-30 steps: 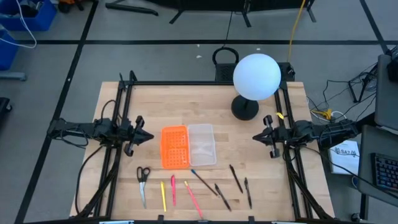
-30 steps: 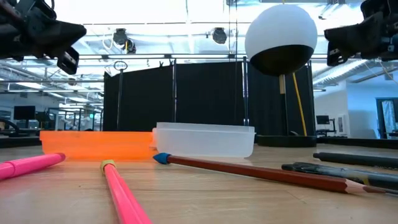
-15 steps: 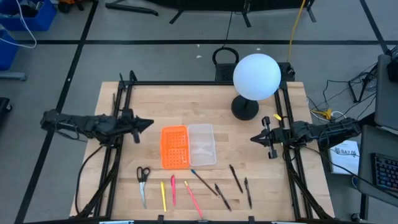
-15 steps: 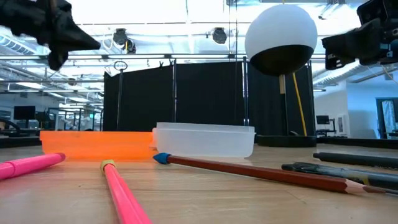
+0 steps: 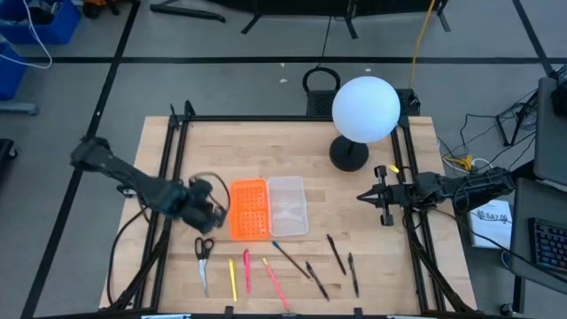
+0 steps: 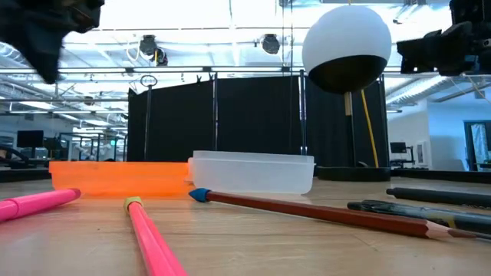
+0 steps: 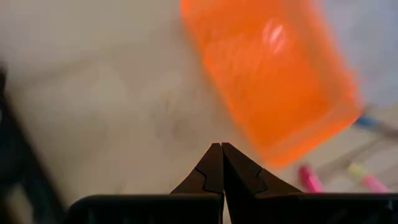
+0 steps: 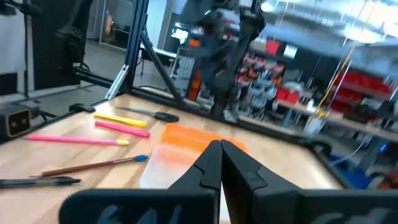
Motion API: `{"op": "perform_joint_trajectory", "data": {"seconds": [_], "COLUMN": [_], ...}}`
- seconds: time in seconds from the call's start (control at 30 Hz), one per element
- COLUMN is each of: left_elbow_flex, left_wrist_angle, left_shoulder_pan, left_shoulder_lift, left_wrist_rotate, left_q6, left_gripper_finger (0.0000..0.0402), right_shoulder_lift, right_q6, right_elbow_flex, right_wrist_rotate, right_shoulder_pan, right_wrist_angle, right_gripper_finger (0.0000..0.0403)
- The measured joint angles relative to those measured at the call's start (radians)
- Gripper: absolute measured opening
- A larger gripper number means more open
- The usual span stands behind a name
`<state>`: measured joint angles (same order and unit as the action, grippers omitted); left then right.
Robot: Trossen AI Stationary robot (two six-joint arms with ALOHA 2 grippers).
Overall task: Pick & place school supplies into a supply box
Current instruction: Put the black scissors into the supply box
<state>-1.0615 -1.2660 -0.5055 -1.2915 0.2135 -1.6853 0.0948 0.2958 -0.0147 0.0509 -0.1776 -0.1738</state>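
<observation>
Swinging in from the table's left edge, the left gripper (image 5: 215, 211) now hangs just beside the orange panel (image 5: 249, 209), and its fingers have come together with nothing between them, as its wrist view shows. The right gripper (image 5: 364, 197) keeps its place near the right edge, fingers together and empty.

None of the supplies is in the clear box (image 5: 287, 205) yet, which lies touching the orange panel's right side. The scissors (image 5: 203, 260) lie on the wood toward the front edge from the left gripper, near it, blades pointing at the front edge, so their long axis runs front to back. The left arm is plainly the nearer one. Further right along the front lie a yellow pencil (image 5: 232, 277), two pink pens (image 5: 247, 270), a brown pencil (image 5: 290, 259) and dark pens (image 5: 337, 253), closer to the right arm.

Compared with a second ago, nothing on the table has shifted.
</observation>
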Motion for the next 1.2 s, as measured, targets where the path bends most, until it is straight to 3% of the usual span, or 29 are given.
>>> {"op": "perform_joint_trajectory", "data": {"seconds": [0.13,0.33,0.43,0.57,0.77,0.93,1.07,1.2], "left_elbow_flex": [-0.06,-0.04,-0.037,-0.036,-0.036,-0.036,-0.035,-0.035], "left_wrist_angle": [-0.038,0.058,0.071,0.024,0.023,0.0,0.0,0.041], "left_shoulder_pan": [-0.075,-0.214,-0.262,-0.311,-0.321,-0.301,-0.281,-0.253], "left_shoulder_lift": [-0.144,-0.242,-0.252,-0.252,-0.252,-0.275,-0.323,-0.357], "left_wrist_rotate": [-0.127,-0.175,-0.187,-0.129,-0.15,-0.129,-0.2,-0.212], "left_q6": [-0.091,-0.248,-0.351,-0.527,-0.606,-0.652,-0.7,-0.695], "left_gripper_finger": [0.0003,0.0007,0.0004,0.0009,0.0065,0.0145,0.0204,0.0229], "right_shoulder_lift": [0.0,0.0,0.0,0.0,0.0,0.0,0.0,0.0], "right_q6": [-0.011,-0.174,-0.196,-0.182,-0.213,-0.223,-0.216,-0.206], "right_elbow_flex": [0.0,0.0,0.0,0.0,0.0,0.0,0.0,0.0], "right_wrist_rotate": [0.0,0.01,0.092,0.229,0.211,0.209,0.209,0.209], "right_shoulder_pan": [0.0,0.0,0.0,0.001,0.001,0.001,0.001,0.001], "right_wrist_angle": [-0.096,-0.164,-0.162,-0.174,-0.165,-0.165,-0.165,-0.165], "right_gripper_finger": [0.0,0.0,0.0,0.0,0.0,0.0,0.0,0.0]}}
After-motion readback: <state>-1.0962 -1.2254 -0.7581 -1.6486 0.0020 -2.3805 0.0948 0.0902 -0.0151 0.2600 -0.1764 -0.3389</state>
